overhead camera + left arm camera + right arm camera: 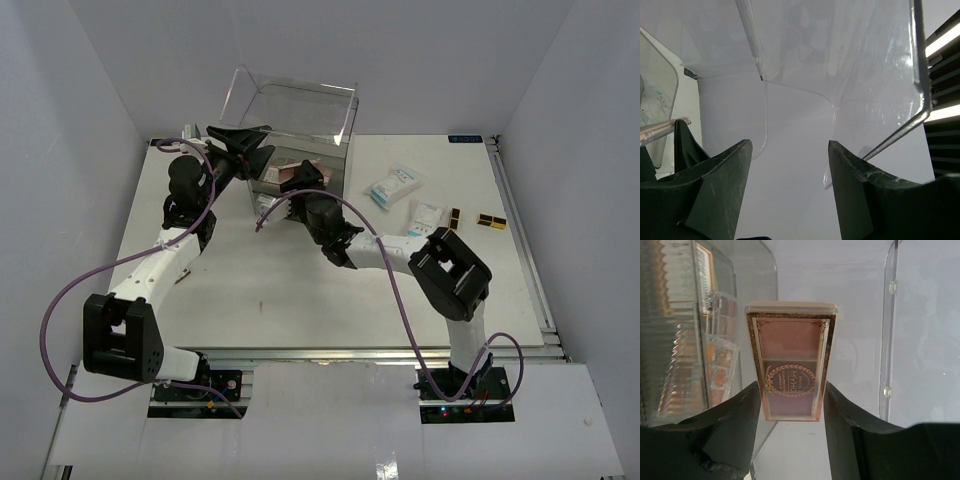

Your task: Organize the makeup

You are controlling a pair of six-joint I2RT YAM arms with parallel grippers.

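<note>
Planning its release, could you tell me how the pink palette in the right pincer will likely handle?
Probably stiff: the pink palette juts straight from the right pincer. Its glossy face may slip. Flat, unlikely to roll.

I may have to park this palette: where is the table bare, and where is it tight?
Bare: the wide strip between the box and the near edge, between the arms; also the far right corner behind the packets. Crowded: the box front, where left hand and right hand meet, and the right side by packets and small palettes.
</note>
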